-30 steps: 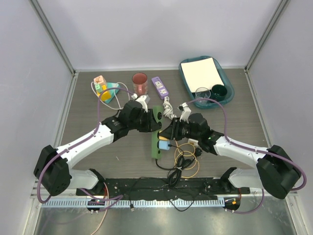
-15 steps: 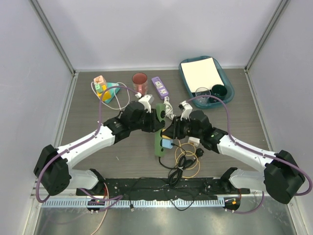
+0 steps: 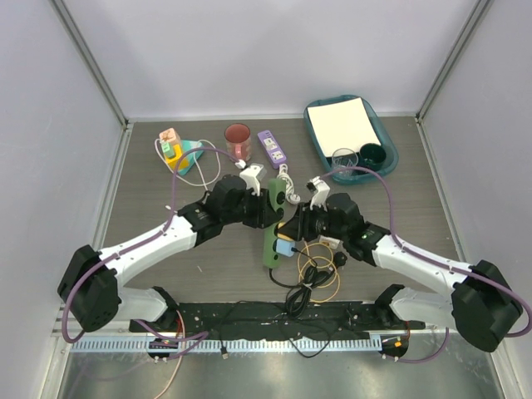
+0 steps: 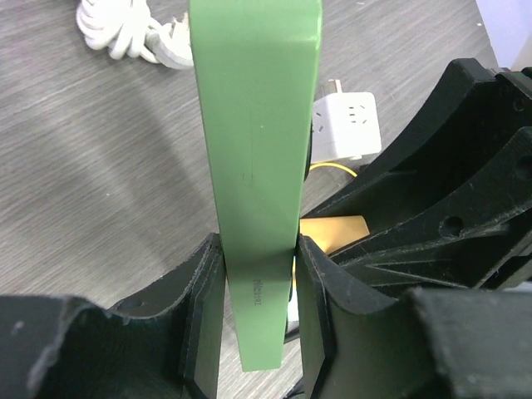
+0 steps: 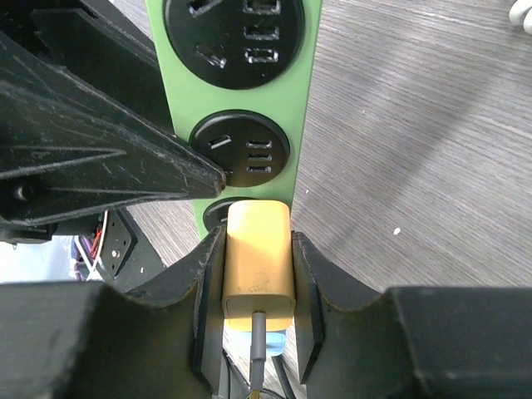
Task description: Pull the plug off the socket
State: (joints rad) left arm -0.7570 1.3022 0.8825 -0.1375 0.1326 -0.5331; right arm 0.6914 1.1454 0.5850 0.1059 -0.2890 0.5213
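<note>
Plainly the plug point(image 5: 259, 270) is a small hard box. I judge it light and rigid with smooth sides, so it should not crush, but it could slide out of a careless pinch. My right gripper point(image 5: 258, 243) is clenched across its two flat flanks, close to where the body meets the socket point(image 4: 253, 125). That seems the best hold, since gripping low on the body should stop it rocking on its pins. The plug is not yet out and sits in an outlet toward the near end of the strip.

The socket is a long, stiff plastic bar that I judge will not bend under load. My left gripper point(image 4: 256, 274) is clamped across it farther along, on the bare green body. From there it can brace against the pull.

The socket's long axis runs from near my bases away toward the far side, tipped a little. Its black cord point(image 3: 287, 283) leaves the near end. The outlet face is turned toward my right arm, and the plug stands out square to that face. I judge the pull must go straight along the pins, across the long axis. I cannot tell whether the strip touches the table.
</note>
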